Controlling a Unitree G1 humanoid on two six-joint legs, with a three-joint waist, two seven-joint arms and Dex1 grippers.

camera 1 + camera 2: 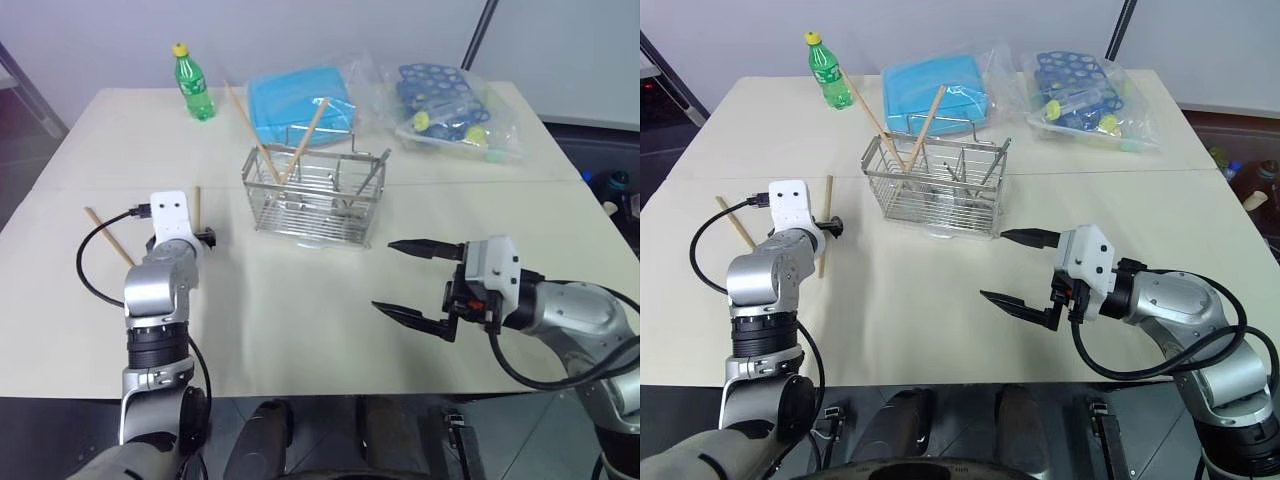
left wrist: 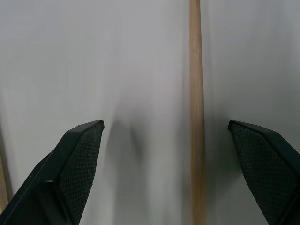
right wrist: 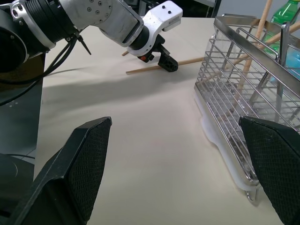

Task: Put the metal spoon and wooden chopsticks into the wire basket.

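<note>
The wire basket point(image 1: 315, 195) stands at the table's middle. Two wooden chopsticks point(image 1: 303, 142) lean upright in it. At its right end leans a slim metal handle point(image 1: 374, 170), apparently the metal spoon. A third chopstick point(image 2: 196, 117) lies flat on the table between the fingers of my open left gripper point(image 2: 165, 123), nearer one finger and touching neither. Left of that arm lies another chopstick point(image 1: 108, 236). My right gripper point(image 1: 385, 276) hangs open and empty above the table, in front of the basket point(image 3: 243, 93) and to its right.
At the back of the table stand a green bottle point(image 1: 193, 85), a blue plastic box in a clear bag point(image 1: 300, 100) and a bag with a blue holed tray point(image 1: 445, 105). Bare tabletop lies between the two arms.
</note>
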